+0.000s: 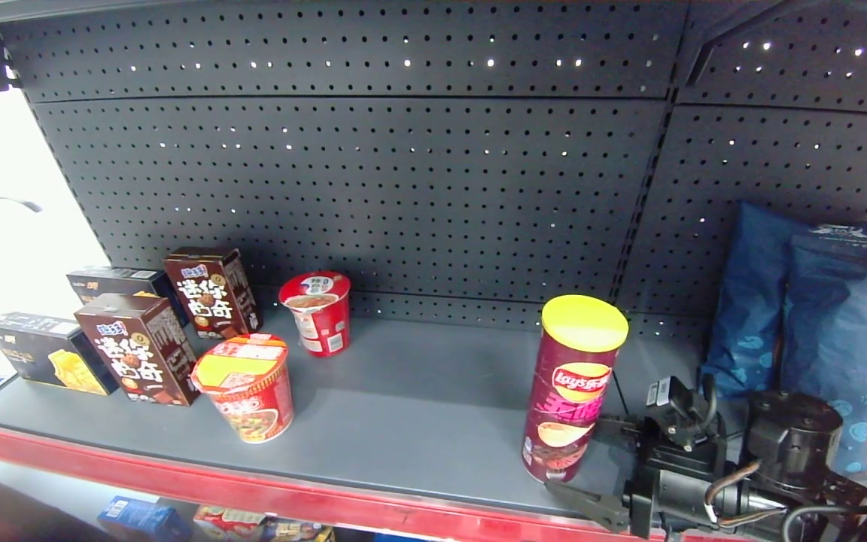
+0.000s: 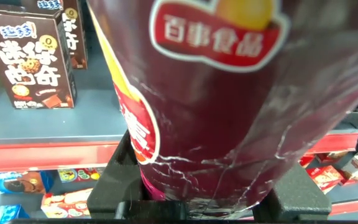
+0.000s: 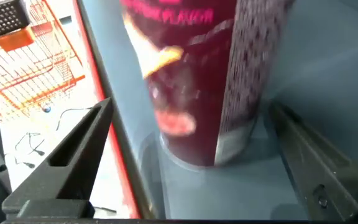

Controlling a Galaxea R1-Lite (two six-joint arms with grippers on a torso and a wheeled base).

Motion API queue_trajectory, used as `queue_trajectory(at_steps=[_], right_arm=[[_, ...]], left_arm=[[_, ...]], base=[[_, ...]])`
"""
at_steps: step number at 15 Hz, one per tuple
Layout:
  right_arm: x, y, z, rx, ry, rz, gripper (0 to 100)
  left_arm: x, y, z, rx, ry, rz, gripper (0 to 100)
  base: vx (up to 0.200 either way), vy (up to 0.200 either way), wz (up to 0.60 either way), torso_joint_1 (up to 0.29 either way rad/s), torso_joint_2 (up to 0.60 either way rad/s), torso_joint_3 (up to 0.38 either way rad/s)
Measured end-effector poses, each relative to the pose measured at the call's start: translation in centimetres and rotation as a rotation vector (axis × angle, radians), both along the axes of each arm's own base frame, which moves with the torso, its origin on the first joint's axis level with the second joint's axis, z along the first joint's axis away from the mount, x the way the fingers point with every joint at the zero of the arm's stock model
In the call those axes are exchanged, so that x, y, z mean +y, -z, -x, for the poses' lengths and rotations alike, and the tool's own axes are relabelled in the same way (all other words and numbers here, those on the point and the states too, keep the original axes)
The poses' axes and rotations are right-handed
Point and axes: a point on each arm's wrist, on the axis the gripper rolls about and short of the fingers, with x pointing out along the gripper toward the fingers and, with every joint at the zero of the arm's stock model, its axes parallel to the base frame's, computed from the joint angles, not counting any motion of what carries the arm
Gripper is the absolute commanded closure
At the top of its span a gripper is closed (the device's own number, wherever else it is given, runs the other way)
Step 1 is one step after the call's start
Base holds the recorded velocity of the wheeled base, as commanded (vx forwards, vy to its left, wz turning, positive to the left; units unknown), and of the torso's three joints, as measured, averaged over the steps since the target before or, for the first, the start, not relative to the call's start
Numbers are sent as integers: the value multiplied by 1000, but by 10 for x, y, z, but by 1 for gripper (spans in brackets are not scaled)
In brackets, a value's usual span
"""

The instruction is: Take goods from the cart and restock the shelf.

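Chip can (image 1: 575,388) stands on the shelf (image 1: 418,406) between the right pincer's (image 3: 188,112) wide-open fingers (image 3: 73,149); the left pincer (image 2: 204,186) grips a second can (image 2: 229,93).

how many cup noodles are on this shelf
2: the front cup noodle stands near the shelf edge beside a brown box; the back cup noodle stands nearer the pegboard. None looks hidden.

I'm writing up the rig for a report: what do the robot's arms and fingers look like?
The right arm is black, built of blocky housings and a drum-shaped joint, with looping cables and a small white label. Its fingers are long, flat, dark grey bars. The left fingers are matte black and blocky.
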Motion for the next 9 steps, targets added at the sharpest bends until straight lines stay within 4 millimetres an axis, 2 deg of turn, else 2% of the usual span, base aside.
queue_trajectory(at_steps=[5, 9], right_arm=[[-22, -12, 12, -23, 58, -10, 0], [-33, -28, 36, -65, 65, -28, 0]], left_arm=[[0, 1, 0, 1, -1, 0, 100], [0, 0, 0, -1, -3, 0, 100]], base=[[0, 0, 0, 0, 0, 0], [0, 0, 0, 0, 0, 0]])
